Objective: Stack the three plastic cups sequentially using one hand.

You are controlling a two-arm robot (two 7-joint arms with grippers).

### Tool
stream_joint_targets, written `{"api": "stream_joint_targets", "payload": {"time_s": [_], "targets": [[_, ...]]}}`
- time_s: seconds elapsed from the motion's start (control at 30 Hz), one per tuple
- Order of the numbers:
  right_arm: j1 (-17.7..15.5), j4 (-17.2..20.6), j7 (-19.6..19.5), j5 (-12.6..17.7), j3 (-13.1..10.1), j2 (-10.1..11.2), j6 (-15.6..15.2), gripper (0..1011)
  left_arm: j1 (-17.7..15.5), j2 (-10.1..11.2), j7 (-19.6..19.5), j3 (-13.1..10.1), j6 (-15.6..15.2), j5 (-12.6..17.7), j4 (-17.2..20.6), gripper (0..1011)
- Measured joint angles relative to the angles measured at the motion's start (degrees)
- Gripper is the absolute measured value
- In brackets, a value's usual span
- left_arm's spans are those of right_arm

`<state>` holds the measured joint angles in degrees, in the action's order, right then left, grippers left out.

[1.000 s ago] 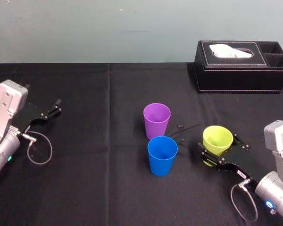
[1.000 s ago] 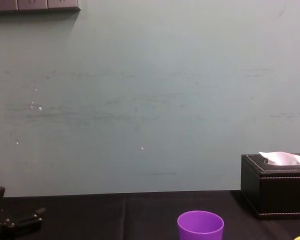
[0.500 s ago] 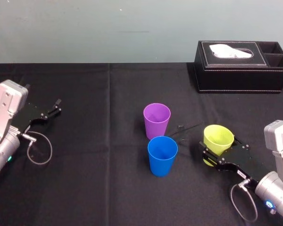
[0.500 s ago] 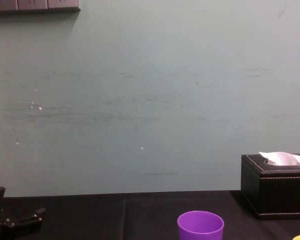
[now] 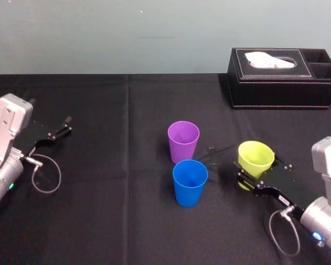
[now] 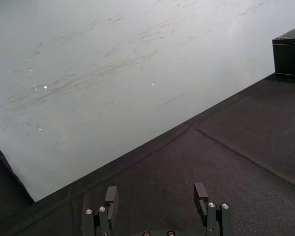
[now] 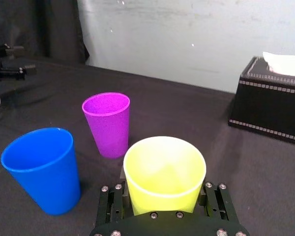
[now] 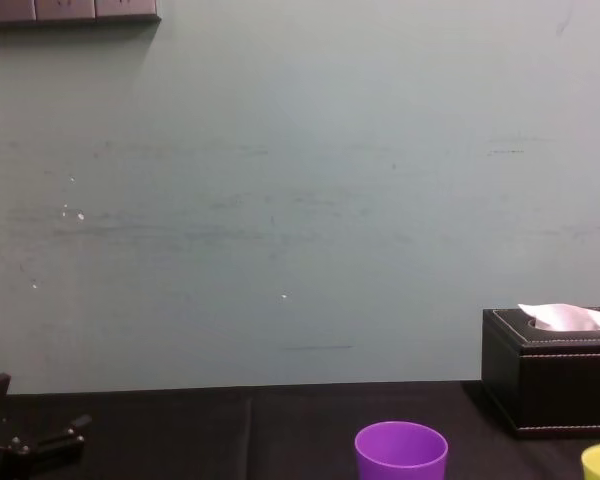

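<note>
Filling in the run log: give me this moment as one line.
right gripper: shut on yellow-green cup | purple cup, blue cup: upright, unstacked | left gripper: open, parked at left

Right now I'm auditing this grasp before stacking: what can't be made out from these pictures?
- yellow-green cup: base hidden behind the right gripper shut on it, right wrist view; lifted or resting, cannot tell.
- purple cup: lower body cut off by the chest view's bottom edge.
- tissue box: right end cut off by the chest view's edge.
- left gripper, open, parked left: base cut off in the left wrist view.
</note>
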<state>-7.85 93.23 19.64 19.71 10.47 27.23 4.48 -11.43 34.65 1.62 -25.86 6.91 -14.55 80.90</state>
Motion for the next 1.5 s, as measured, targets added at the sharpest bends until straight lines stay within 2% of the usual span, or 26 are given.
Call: {"api": "stream_joint_targets", "payload": {"time_s": [0.23, 0.53, 0.77, 1.0, 1.27, 1.5], "targets": [[1.0, 1.8, 0.8, -0.3, -0.8, -0.1, -0.9, 737, 0.0, 0.0, 0.0, 0.0, 0.0, 0.0, 0.0, 1011], [5.9, 2.0, 2.4, 0.7, -0.2, -0.8, -3.6, 737, 0.0, 0.0, 0.0, 0.0, 0.0, 0.0, 0.0, 1011], [12.0, -0.4, 3.7, 2.5, 1.5, -1.9, -5.9, 737, 0.0, 0.0, 0.0, 0.0, 0.0, 0.0, 0.0, 1011], [17.1, -4.1, 4.7, 3.8, 3.7, -3.3, -6.4, 737, 0.0, 0.0, 0.0, 0.0, 0.0, 0.0, 0.0, 1011], [21.2, -7.7, 5.1, 4.3, 6.3, -4.7, -6.2, 737, 0.0, 0.0, 0.0, 0.0, 0.0, 0.0, 0.0, 1011], [23.0, -8.8, 5.6, 4.5, 8.0, -5.2, -5.8, 737, 0.0, 0.0, 0.0, 0.0, 0.0, 0.0, 0.0, 1011]]}}
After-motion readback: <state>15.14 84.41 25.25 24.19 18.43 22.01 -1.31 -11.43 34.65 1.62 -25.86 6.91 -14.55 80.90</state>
